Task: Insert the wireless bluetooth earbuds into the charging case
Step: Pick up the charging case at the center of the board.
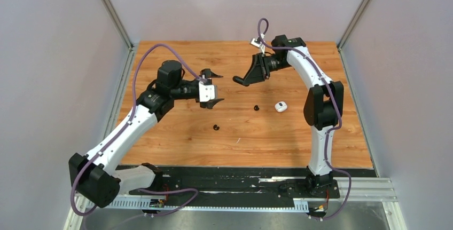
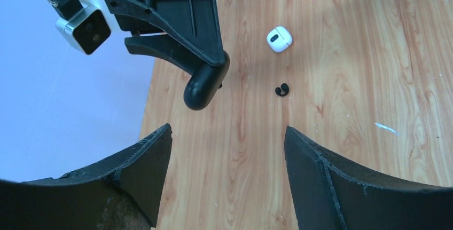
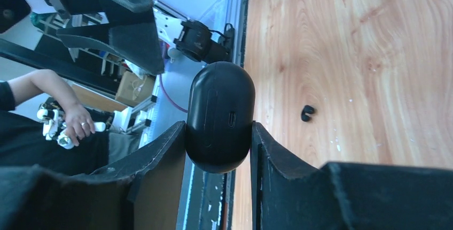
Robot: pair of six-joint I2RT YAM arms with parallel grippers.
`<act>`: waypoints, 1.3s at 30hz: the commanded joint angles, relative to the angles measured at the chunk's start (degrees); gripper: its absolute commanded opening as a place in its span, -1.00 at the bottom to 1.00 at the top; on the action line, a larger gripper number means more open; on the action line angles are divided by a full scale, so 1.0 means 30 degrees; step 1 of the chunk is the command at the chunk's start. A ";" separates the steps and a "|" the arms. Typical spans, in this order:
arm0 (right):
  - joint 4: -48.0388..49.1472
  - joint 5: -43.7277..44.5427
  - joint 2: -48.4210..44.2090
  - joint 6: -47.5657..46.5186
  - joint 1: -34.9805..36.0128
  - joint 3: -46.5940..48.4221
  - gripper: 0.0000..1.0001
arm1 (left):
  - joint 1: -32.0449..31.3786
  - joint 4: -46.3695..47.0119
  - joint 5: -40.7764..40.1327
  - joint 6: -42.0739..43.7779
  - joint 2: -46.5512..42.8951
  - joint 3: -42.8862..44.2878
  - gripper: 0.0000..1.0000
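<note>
Grip note: my right gripper (image 3: 218, 134) is clenching the black charging case (image 3: 219, 107) by its sides and holding it in the air facing my left gripper (image 2: 228, 131). The left jaws are standing wide and empty, about to close on the case. One black earbud (image 1: 256, 107) is lying loose on the table (image 1: 331, 134) near a small white pod (image 1: 280, 106), and a second earbud (image 1: 216, 127) is lying nearer my bases; neither is sitting in the case yet.
</note>
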 commanded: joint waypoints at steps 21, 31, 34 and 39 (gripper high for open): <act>-0.4002 -0.1800 -0.3208 -0.4448 0.1772 0.1052 -0.83 | -0.1096 0.0874 0.1857 -0.3214 0.1908 0.2725 0.32; -0.3973 -0.1603 -0.3263 -0.4644 0.1955 0.0725 -0.81 | -0.1166 0.0359 0.1832 -0.1462 0.2985 0.4107 0.13; -0.3742 -0.1501 -0.3182 -0.4367 0.1955 0.0747 -0.81 | -0.1158 -0.0258 0.2429 -0.0538 0.2952 0.4198 0.06; -0.3553 -0.1553 -0.2850 -0.3986 0.1964 0.0989 -0.73 | -0.1191 -0.1603 0.2985 0.0389 0.3161 0.4315 -0.45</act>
